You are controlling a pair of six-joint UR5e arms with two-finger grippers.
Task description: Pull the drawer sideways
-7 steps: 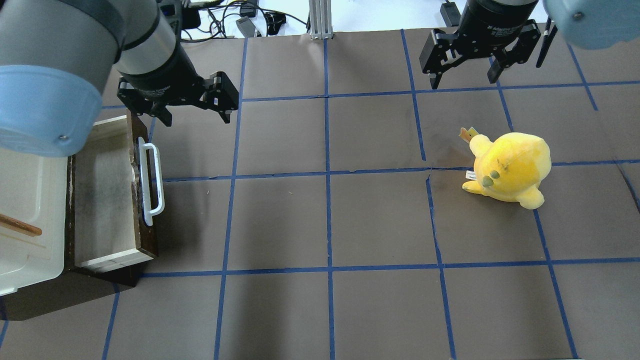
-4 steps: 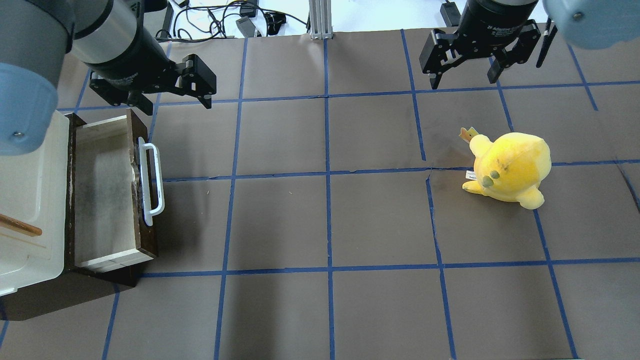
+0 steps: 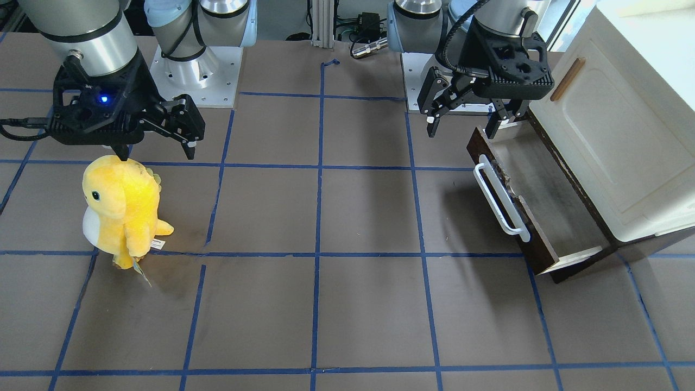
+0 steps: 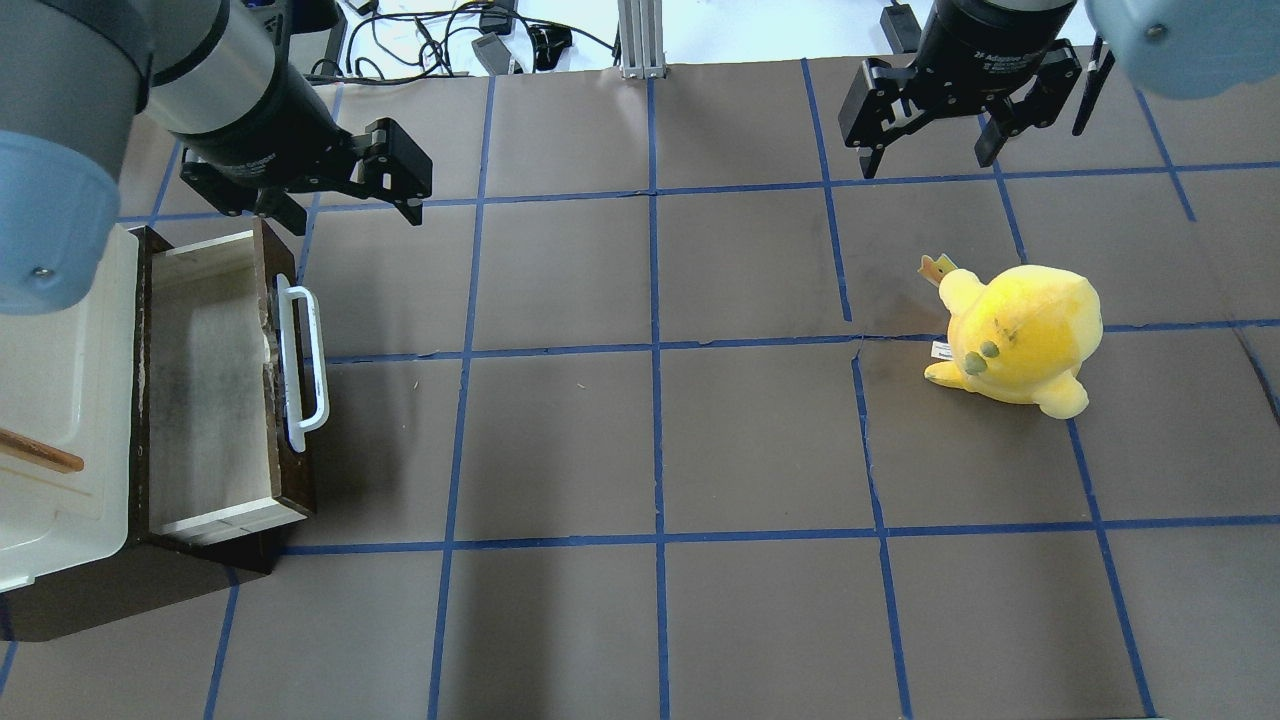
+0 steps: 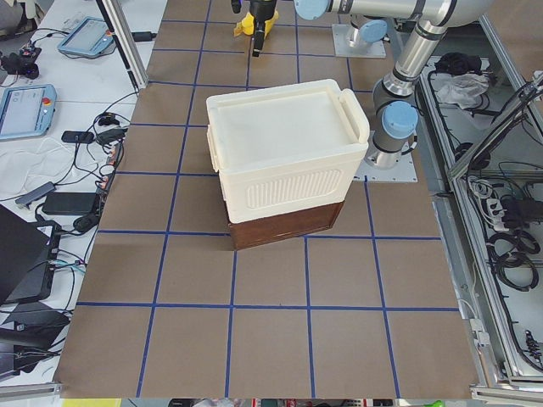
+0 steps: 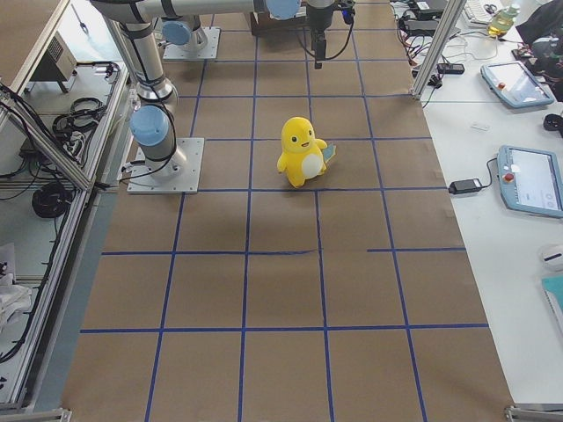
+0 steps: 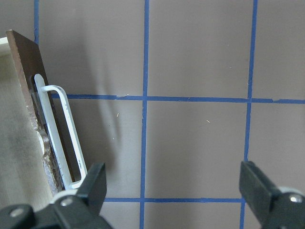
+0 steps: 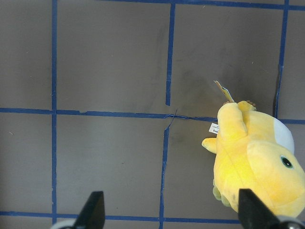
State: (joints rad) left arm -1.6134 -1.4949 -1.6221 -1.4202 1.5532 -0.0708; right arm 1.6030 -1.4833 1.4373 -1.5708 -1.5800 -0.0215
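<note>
At the table's left edge, the drawer [image 4: 210, 390] juts open beneath the cream cabinet [image 4: 50, 400], left gripper [image 4: 350, 218] spread above one end; right gripper [image 4: 928, 165], also spread, hangs near a yellow plush toy [image 4: 1020, 335].

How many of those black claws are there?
2. The left claw hangs open by the pulled-out drawer; the right claw hangs open near the yellow plush toy.

The left hand [image 7: 172, 169], fingers spread wide, hangs near the white handle [image 7: 71, 134] of the drawer [image 7: 25, 55].
</note>
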